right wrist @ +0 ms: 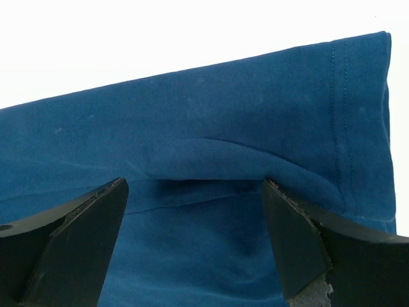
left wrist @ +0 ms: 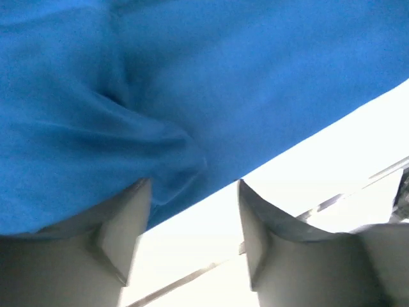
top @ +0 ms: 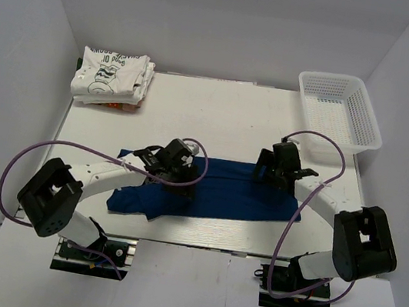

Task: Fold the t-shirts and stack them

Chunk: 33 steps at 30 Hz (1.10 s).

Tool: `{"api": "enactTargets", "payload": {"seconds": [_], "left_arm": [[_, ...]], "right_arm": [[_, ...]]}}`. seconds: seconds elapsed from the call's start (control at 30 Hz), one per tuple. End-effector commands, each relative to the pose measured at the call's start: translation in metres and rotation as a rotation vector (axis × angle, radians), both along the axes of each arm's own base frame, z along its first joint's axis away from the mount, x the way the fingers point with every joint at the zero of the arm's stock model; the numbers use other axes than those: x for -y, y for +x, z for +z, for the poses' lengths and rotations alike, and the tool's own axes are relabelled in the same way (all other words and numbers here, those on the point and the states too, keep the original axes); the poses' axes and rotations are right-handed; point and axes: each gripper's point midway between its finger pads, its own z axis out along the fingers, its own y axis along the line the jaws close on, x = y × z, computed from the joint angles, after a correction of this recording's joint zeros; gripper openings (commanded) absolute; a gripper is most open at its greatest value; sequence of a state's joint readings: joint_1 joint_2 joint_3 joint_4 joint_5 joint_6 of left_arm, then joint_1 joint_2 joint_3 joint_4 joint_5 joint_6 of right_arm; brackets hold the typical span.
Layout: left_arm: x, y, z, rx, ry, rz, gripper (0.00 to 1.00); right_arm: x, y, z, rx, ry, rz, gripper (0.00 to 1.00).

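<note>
The navy-blue t-shirt (top: 214,190) lies as a long folded band across the middle of the table. My left gripper (top: 174,166) is over its left part; in the left wrist view it (left wrist: 195,185) is open, its pale fingers (left wrist: 128,224) at the cloth's (left wrist: 192,77) edge with a small bunch of cloth by the left finger. My right gripper (top: 275,171) is over the band's right end; in the right wrist view it (right wrist: 195,185) is open, its black fingers (right wrist: 287,236) straddling a raised fold of the cloth (right wrist: 211,128). Folded white printed t-shirts (top: 112,75) sit stacked at the back left.
A white plastic mesh basket (top: 339,111) stands at the back right corner. Purple cables loop from both arms over the table. The table's (top: 219,109) near edge runs just below the navy shirt.
</note>
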State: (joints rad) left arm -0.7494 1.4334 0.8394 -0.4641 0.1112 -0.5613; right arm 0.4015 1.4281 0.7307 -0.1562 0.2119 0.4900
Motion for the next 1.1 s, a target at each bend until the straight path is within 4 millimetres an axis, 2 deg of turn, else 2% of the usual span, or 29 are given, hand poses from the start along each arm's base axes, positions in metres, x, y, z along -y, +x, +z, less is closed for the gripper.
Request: {"api": "enactTargets", "payload": {"seconds": [0.0,0.1,0.13,0.2,0.23,0.3,0.33,0.37,0.4,0.47,0.57,0.63,0.67,0.73,0.8,0.83,0.9,0.93,0.97,1.0,1.03,1.07], "left_arm": [[0.013,-0.018,0.016,-0.02,-0.039,-0.102,0.76],[0.016,-0.02,0.018,-0.007,-0.051,-0.113,0.84],[0.021,-0.015,0.029,0.033,-0.087,-0.114,0.84],[0.016,-0.007,0.036,0.074,-0.078,-0.06,0.86],[0.005,0.005,0.037,0.126,-0.029,0.011,0.98],[-0.017,0.017,0.037,0.129,0.019,0.19,1.0],[-0.038,0.03,0.034,0.171,0.091,0.307,1.0],[-0.049,0.035,0.036,0.187,0.127,0.38,1.0],[-0.062,0.031,0.025,0.148,0.189,0.456,1.0],[-0.085,0.041,0.02,0.157,0.263,0.574,1.0],[-0.098,0.052,0.006,0.125,0.293,0.643,1.0],[-0.103,0.058,-0.008,0.106,0.294,0.671,1.0],[-0.109,0.061,-0.022,0.068,0.317,0.689,1.0],[-0.113,0.064,-0.037,0.029,0.329,0.704,1.0],[-0.119,0.068,-0.055,-0.024,0.366,0.715,1.0],[-0.119,0.071,-0.059,-0.037,0.368,0.704,1.0],[-0.116,0.092,-0.06,-0.035,0.352,0.72,1.0],[-0.118,0.094,-0.074,-0.066,0.387,0.697,1.0],[-0.116,0.106,-0.078,-0.061,0.385,0.697,1.0],[-0.109,0.128,-0.087,-0.058,0.379,0.681,1.0],[-0.1,0.146,-0.073,-0.022,0.342,0.688,1.0],[-0.101,0.158,-0.097,-0.041,0.381,0.661,1.0]], "right_arm": [[0.003,0.002,0.01,0.041,-0.007,-0.011,0.9],[0.004,0.003,0.011,0.048,-0.007,-0.015,0.9],[0.004,0.002,0.012,0.048,-0.006,-0.016,0.9],[0.006,0.002,0.013,0.051,-0.01,-0.02,0.9],[0.006,0.004,0.016,0.063,-0.009,-0.018,0.9],[0.008,0.007,0.02,0.08,-0.017,-0.031,0.9],[0.009,0.008,0.021,0.083,-0.02,-0.03,0.9],[0.009,0.008,0.021,0.084,-0.028,-0.024,0.9],[0.007,0.013,0.02,0.084,-0.029,-0.022,0.9],[0.005,0.016,0.018,0.08,-0.033,-0.01,0.9],[-0.003,0.028,0.012,0.079,-0.02,-0.006,0.9],[-0.006,0.031,0.003,0.061,-0.019,0.009,0.9],[-0.008,0.032,-0.002,0.053,-0.018,0.009,0.9],[-0.006,0.023,-0.017,-0.006,-0.026,0.004,0.9],[-0.006,0.018,-0.019,-0.018,-0.018,-0.008,0.9],[-0.006,0.008,-0.023,-0.034,-0.009,0.0,0.9],[-0.002,-0.006,-0.028,-0.061,-0.001,-0.013,0.9],[-0.001,-0.016,-0.03,-0.077,0.009,-0.008,0.9],[-0.007,-0.022,-0.027,-0.077,0.041,0.011,0.9],[-0.008,-0.041,-0.036,-0.109,0.058,0.043,0.9],[-0.013,-0.042,-0.032,-0.096,0.065,0.056,0.9],[-0.019,-0.065,-0.042,-0.144,0.108,0.107,0.9]]}}
